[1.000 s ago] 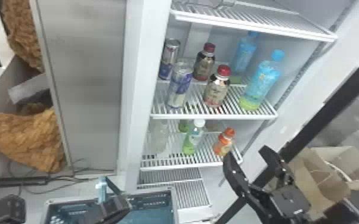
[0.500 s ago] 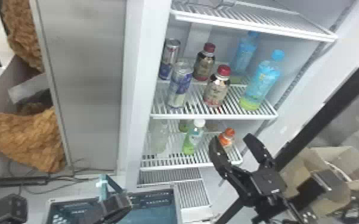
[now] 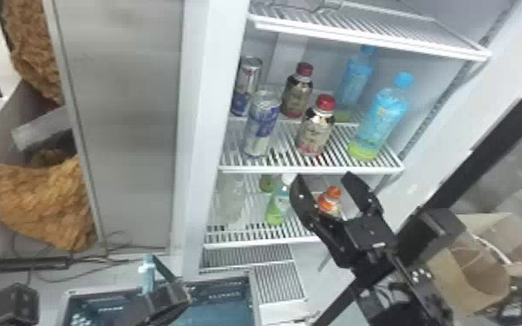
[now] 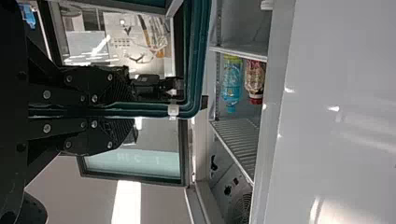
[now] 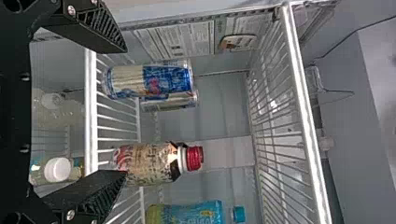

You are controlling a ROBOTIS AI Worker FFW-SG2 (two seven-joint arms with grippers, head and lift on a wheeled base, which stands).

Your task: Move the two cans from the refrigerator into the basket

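My right gripper (image 3: 323, 177) is wide, prob for the front can (image 3: 262, 125) at 10 o'clock. Left gripper (image 4: 130, 110) pinches the basket (image 4: 196, 84), steadying it imo.

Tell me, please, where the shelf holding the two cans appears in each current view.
Head view: shelf, just right of centre.
Left wrist view: shelf, beneath a blue bottle.
Right wrist view: shelf, beneath both cans.
Shared landmark: a red-capped bottle on that shelf.

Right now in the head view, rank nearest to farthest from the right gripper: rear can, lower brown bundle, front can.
1. Front can, left on the shelf
2. Rear can, just behind it
3. Lower brown bundle, far left
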